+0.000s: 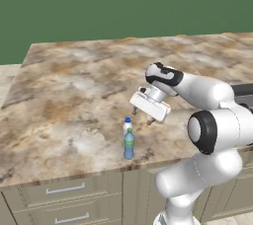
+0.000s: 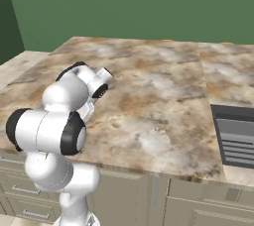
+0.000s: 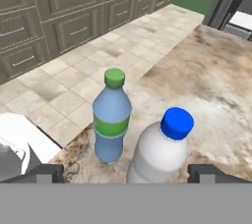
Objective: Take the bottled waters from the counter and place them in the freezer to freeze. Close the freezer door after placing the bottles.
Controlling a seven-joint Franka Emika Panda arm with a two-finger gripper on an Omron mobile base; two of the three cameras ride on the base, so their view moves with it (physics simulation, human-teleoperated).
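Blue-cap bottle and green-cap bottle upright, side by side (nearly touching) near the counter's front edge | gripper just above and right, jaws wide open, holding nothing | beige drawers below

A plain green wall stands behind the work area. The floor is laid with beige stone tiles. Beige drawer fronts carry silver bar handles. Dark panelled cabinets line the far side of the floor. Lighting is even.
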